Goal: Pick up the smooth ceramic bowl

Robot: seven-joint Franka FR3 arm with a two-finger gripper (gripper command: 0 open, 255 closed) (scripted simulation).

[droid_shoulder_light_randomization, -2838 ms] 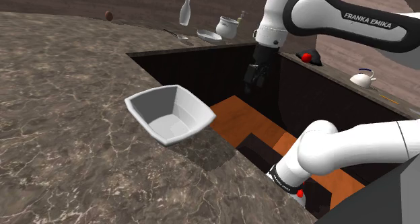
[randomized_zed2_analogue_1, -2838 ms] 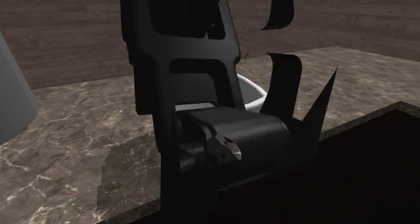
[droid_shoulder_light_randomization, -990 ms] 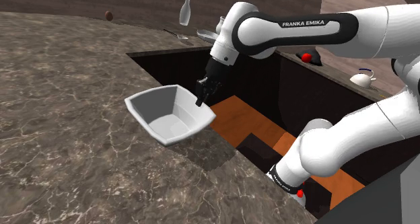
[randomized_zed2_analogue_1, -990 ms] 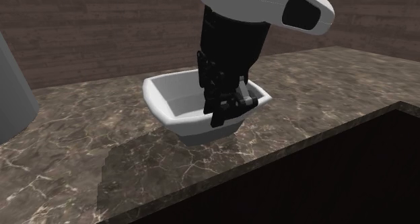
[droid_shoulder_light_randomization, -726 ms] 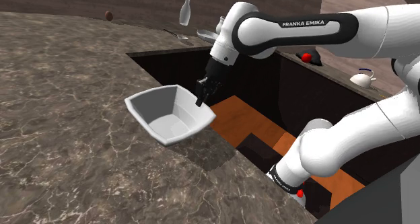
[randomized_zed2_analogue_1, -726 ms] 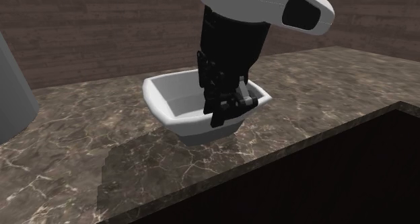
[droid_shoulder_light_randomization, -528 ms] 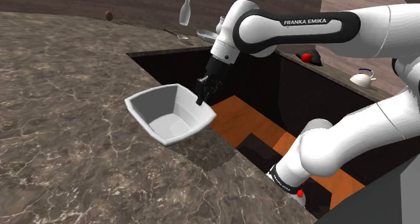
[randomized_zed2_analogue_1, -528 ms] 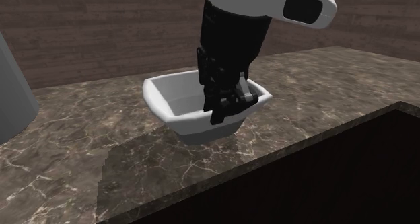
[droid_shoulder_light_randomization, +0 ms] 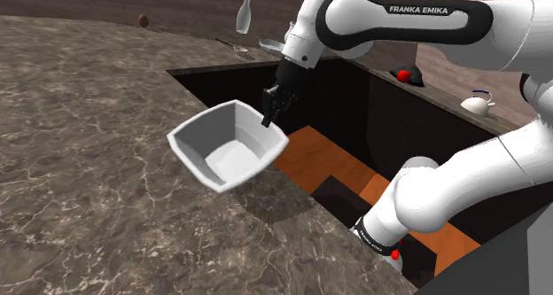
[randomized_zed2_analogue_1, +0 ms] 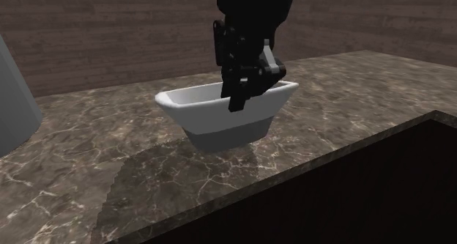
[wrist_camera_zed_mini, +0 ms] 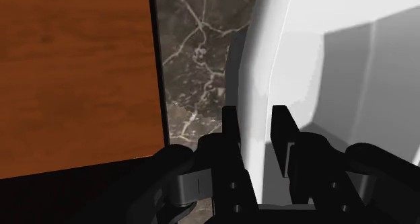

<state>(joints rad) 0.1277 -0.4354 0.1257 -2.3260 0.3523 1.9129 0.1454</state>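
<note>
The white square-rimmed bowl [droid_shoulder_light_randomization: 227, 146] hangs just above the dark marble counter [droid_shoulder_light_randomization: 80, 160], tilted, beside the edge of the sunken opening. My black gripper [droid_shoulder_light_randomization: 268, 116] is shut on the bowl's rim on the side nearest the opening. From the second exterior view the bowl [randomized_zed2_analogue_1: 220, 118] floats clear of the counter, its shadow below it, and the gripper [randomized_zed2_analogue_1: 242, 96] clamps its near rim from above. In the wrist view one finger [wrist_camera_zed_mini: 230, 132] lies outside the white wall [wrist_camera_zed_mini: 259, 108] and the other inside, pinching it.
A deep dark-walled opening with an orange wooden floor [droid_shoulder_light_randomization: 328, 165] lies beside the bowl. At the far counter stand a white bottle [droid_shoulder_light_randomization: 245, 15], a plate [droid_shoulder_light_randomization: 275, 46], a jug [droid_shoulder_light_randomization: 299, 35], a red object [droid_shoulder_light_randomization: 403, 74] and a teapot [droid_shoulder_light_randomization: 479, 103]. A grey body [randomized_zed2_analogue_1: 13, 96] stands at the second exterior view's left.
The gripper has risen with the bowl clamped in it; the bowl has left the counter and tilted. Before that the arm came across the opening to the bowl's rim.
</note>
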